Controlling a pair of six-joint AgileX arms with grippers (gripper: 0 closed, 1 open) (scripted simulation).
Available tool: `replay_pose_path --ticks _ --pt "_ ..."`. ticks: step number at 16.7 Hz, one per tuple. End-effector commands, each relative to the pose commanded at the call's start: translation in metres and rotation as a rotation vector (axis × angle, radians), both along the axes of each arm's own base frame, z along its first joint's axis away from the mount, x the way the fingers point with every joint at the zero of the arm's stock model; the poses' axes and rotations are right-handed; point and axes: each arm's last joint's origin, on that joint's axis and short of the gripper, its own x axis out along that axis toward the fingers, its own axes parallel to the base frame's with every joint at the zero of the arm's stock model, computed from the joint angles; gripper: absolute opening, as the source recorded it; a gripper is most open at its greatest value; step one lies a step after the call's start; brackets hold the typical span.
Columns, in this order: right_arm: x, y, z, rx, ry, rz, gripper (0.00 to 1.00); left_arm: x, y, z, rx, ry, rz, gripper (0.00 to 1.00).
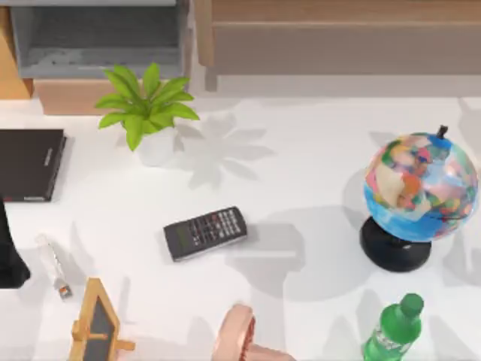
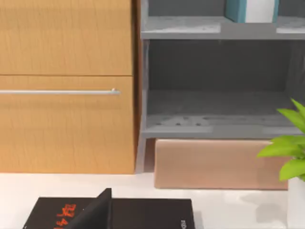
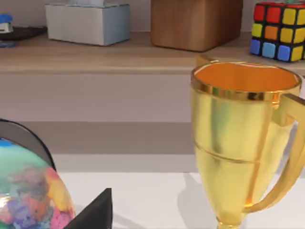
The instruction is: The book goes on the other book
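The book (image 2: 251, 9), teal with white page edges, stands on the upper board of the grey shelf (image 2: 214, 28) behind the table. The other book (image 1: 30, 164) lies flat and black at the table's left edge; in the left wrist view the other book (image 2: 143, 213) lies just below the camera, red lettering on its cover. My left arm (image 1: 10, 252) hangs at the left edge, just in front of that black book, and a dark part of my left gripper (image 2: 96, 213) rises over it. A dark part of my right gripper (image 3: 94, 213) shows beside the globe.
A potted plant (image 1: 148, 109) stands right of the black book, a calculator (image 1: 204, 233) mid-table. A globe (image 1: 419, 192) and green bottle (image 1: 394, 329) are at right. A small chalkboard (image 1: 95, 323), white tube (image 1: 54, 265) and pink object (image 1: 236, 335) sit in front. A gold trophy (image 3: 240, 138) faces the right wrist.
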Motion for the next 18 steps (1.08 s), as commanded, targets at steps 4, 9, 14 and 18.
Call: replay_pose_path --ticks 4,9,14,18 --pt "0.0 0.0 0.0 0.0 0.0 0.0 1.0 0.0 0.0 0.01 -0.001 -0.017 0.006 1.0" --pt "0.0 0.0 0.0 0.0 0.0 0.0 1.0 0.013 -0.002 0.079 -0.017 -0.105 0.016 1.0" --pt "0.0 0.0 0.0 0.0 0.0 0.0 1.0 0.087 -0.014 0.148 -0.036 -0.104 0.009 1.0" --pt "0.0 0.0 0.0 0.0 0.0 0.0 1.0 0.189 -0.037 0.154 -0.037 -0.04 0.002 1.0"
